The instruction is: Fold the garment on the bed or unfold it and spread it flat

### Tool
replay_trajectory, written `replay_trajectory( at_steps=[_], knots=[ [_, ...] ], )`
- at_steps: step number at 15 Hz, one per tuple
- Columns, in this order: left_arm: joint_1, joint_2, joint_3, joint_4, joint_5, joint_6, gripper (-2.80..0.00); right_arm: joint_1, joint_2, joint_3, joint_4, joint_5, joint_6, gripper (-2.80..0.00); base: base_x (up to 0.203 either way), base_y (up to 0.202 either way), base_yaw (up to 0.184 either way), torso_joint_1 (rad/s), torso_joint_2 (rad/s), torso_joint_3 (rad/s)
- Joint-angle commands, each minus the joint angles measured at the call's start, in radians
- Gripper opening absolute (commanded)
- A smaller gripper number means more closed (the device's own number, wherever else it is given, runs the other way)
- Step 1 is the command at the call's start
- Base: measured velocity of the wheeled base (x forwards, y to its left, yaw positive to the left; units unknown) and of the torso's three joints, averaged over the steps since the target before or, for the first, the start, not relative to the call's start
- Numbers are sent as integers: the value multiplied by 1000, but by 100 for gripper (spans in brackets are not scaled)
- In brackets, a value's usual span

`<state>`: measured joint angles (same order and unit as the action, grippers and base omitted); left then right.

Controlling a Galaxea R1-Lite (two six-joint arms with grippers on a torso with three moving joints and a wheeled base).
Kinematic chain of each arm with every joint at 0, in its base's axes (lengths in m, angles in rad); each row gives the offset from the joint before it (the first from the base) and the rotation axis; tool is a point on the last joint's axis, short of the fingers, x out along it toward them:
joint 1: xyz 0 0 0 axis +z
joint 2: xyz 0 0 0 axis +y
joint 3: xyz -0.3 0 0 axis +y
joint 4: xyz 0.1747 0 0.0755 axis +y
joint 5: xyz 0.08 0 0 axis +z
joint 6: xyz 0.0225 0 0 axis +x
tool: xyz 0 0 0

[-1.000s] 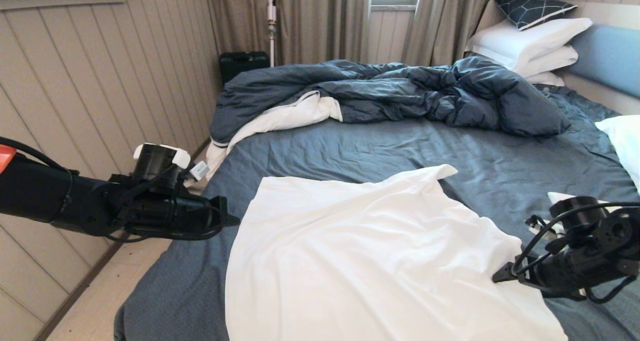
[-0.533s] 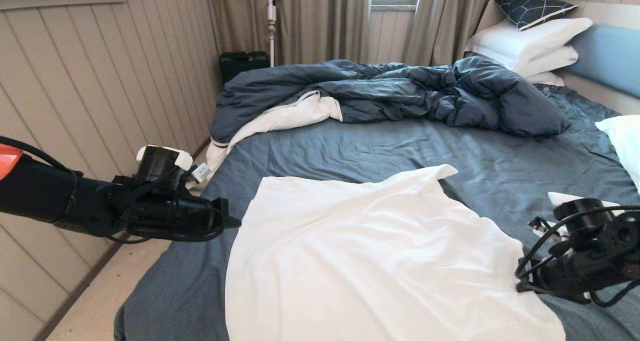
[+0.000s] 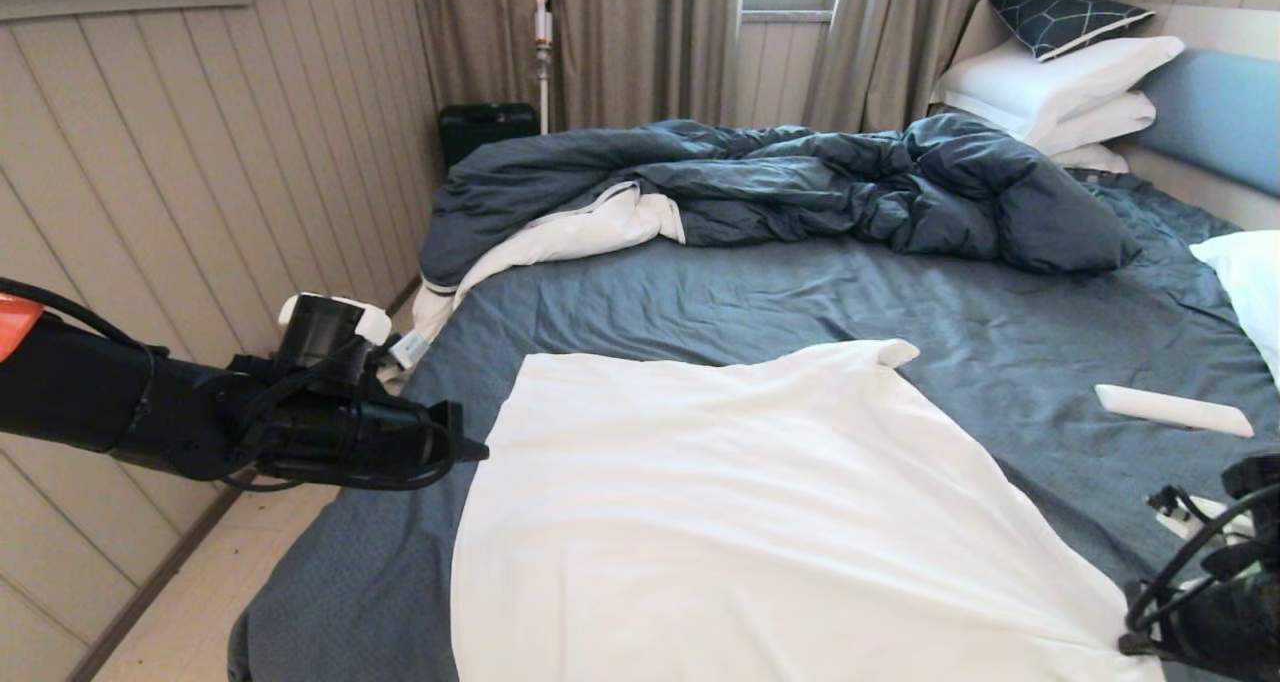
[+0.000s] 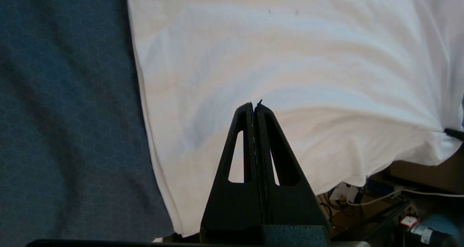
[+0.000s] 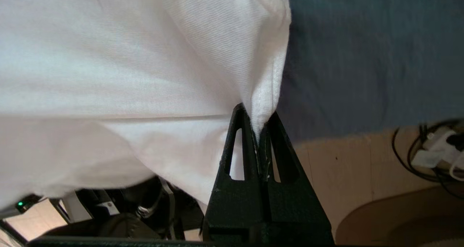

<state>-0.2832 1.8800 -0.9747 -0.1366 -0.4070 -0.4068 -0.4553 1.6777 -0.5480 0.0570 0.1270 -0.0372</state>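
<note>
The garment (image 3: 740,522), a large white shirt, lies spread over the near half of the bed (image 3: 760,292) with its dark slate-blue sheet. My right gripper (image 5: 259,125) is shut on the garment's near right edge, the cloth (image 5: 266,98) pinched between its fingertips. In the head view that gripper (image 3: 1130,642) sits at the lower right corner, beyond the bed's near edge. My left gripper (image 3: 480,452) hangs shut and empty above the garment's left edge; in the left wrist view its tips (image 4: 255,107) are pressed together over the white cloth (image 4: 290,58).
A rumpled dark blue duvet (image 3: 800,187) with white lining lies across the far half. White pillows (image 3: 1060,87) and a blue headboard (image 3: 1215,112) are at the far right. A white remote-like bar (image 3: 1170,410) lies on the sheet at right. A panelled wall (image 3: 200,162) runs along the left.
My right gripper closed on the garment's right edge and pulled it toward me, stretching the cloth flatter. The white bar on the sheet is now uncovered. The left arm barely shifted.
</note>
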Motion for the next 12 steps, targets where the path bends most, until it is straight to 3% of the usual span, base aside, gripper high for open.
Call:
replay_trajectory(
  at_steps=[1,6,10,11,12],
  knots=[
    [-5,-2,2,-1,-3,-3,-280,-26,-35,50,-2,1,-14,-280,0,0,0,0,0,0],
    [-8,1,4,-1,-3,-3,-280,-59,-61,140,-8,2,-58,-280,0,0,0,0,0,0],
    [-11,-1,4,-1,-3,-3,-280,-64,-33,126,-42,4,-57,-280,0,0,0,0,0,0],
    [-11,-1,4,-1,-3,-3,-280,-68,-22,125,-68,5,-57,0,0,0,0,0,0,0],
    [-11,-1,4,-1,-3,-3,-280,-75,-25,124,-84,6,-58,0,0,0,0,0,0,0]
  ],
)
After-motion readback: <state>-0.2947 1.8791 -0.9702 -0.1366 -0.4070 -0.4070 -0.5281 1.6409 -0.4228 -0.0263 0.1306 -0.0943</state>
